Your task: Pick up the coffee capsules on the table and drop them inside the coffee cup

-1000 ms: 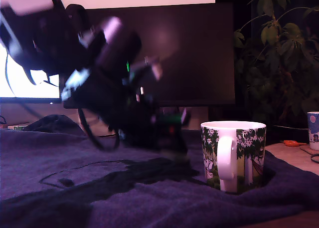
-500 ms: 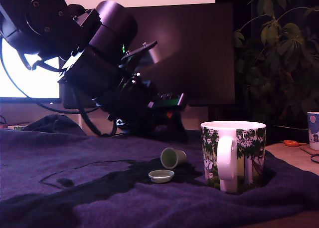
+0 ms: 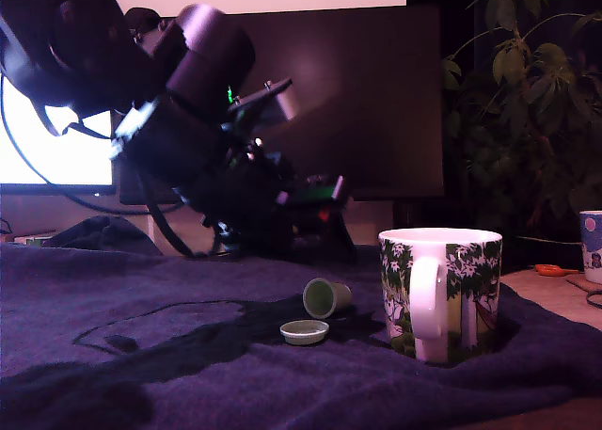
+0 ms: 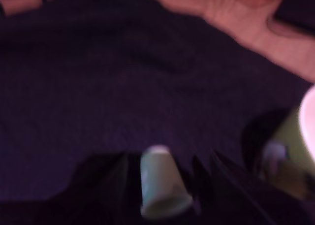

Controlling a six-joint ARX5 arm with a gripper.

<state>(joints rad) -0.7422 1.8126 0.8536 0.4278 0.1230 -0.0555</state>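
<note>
Two coffee capsules lie on the dark purple cloth (image 3: 113, 289) just to the exterior view's left of the coffee cup. One is a tapered cup shape (image 3: 326, 297) on its side; the other is a flat rimmed disc (image 3: 304, 331) in front of it. The coffee cup (image 3: 440, 294), white with green trees, stands upright with its handle toward the camera. My gripper (image 3: 320, 209) hangs above and behind the capsules, touching neither. The blurred wrist view shows the tapered capsule (image 4: 160, 183) between my dark fingers (image 4: 115, 180), which stand apart, and the coffee cup (image 4: 298, 146) at the frame's edge.
A dark monitor (image 3: 376, 101) stands behind the cloth, with a leafy plant (image 3: 527, 91) at the exterior view's right. A white cup with a blue pattern (image 3: 591, 246) and an orange item (image 3: 555, 270) sit on the bare table there. A thin cable (image 3: 141, 315) lies on the cloth.
Earlier the arm was low over the cloth and neither capsule was in view. It has lifted up and back, and both capsules now lie in view. The coffee cup has not moved.
</note>
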